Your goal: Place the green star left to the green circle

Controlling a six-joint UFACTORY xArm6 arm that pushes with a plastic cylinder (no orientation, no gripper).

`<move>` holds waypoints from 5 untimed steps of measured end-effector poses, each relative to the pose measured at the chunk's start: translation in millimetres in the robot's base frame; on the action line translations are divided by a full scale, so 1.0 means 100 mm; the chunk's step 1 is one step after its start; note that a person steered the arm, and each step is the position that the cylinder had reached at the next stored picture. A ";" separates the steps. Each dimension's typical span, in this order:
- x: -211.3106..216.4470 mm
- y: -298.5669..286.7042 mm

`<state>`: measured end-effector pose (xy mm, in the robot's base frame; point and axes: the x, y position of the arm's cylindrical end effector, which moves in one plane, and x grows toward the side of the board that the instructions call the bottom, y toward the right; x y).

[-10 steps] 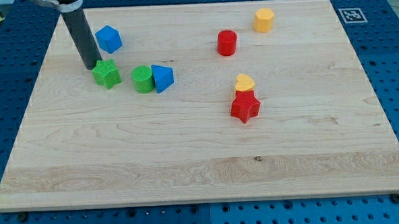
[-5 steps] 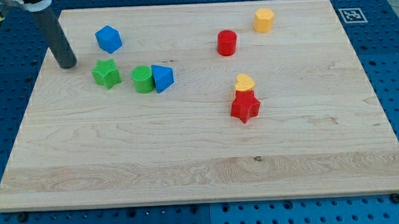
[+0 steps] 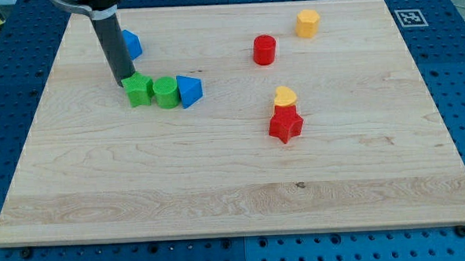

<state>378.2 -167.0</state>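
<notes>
The green star point(image 3: 139, 90) lies on the wooden board, touching the left side of the green circle point(image 3: 166, 93). A blue triangle-like block point(image 3: 189, 91) touches the circle's right side, so the three form a row. My tip point(image 3: 126, 78) stands at the star's upper-left corner, touching or almost touching it. The dark rod rises from there to the view's top and hides part of a blue block point(image 3: 131, 44) behind it.
A red cylinder point(image 3: 264, 50) and a yellow block point(image 3: 308, 22) lie at the upper right. A small yellow block point(image 3: 284, 96) sits just above a red star point(image 3: 286, 126) right of centre. The board's left edge point(image 3: 36, 123) is near.
The rod swung out to the left, then came back right to the star's upper left. The green star has slid right and now touches the green circle.
</notes>
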 end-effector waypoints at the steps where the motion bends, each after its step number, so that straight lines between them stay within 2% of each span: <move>1: 0.00 -0.03; 5: 0.05 -0.29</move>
